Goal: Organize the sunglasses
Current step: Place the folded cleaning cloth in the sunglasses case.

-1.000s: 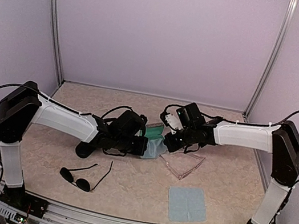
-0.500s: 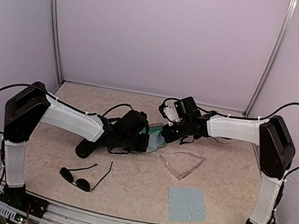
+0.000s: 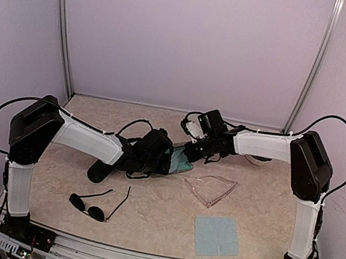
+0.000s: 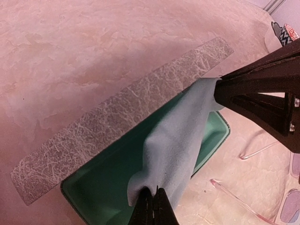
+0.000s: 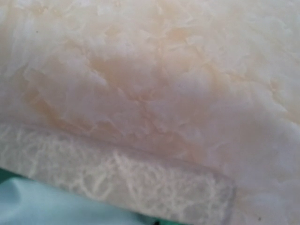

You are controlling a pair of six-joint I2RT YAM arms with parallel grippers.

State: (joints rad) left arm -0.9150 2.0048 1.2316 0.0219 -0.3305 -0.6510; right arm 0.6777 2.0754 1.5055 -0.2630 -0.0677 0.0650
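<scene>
Soft, even overhead light with a pinkish-violet cast; shadows on the bench (image 3: 145, 212) are faint. Overhead view sharp; right wrist view blurred, out of focus.

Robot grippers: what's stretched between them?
A pale blue cloth, pinched by left gripper and right gripper over the open teal-lined case; left wrist view shows it.

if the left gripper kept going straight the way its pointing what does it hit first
The cloth: the left gripper is shut on its edge, and the cloth rises right ahead of it. Beyond that, probably the teal lining, then the grey lid, though depth is unclear.
</scene>
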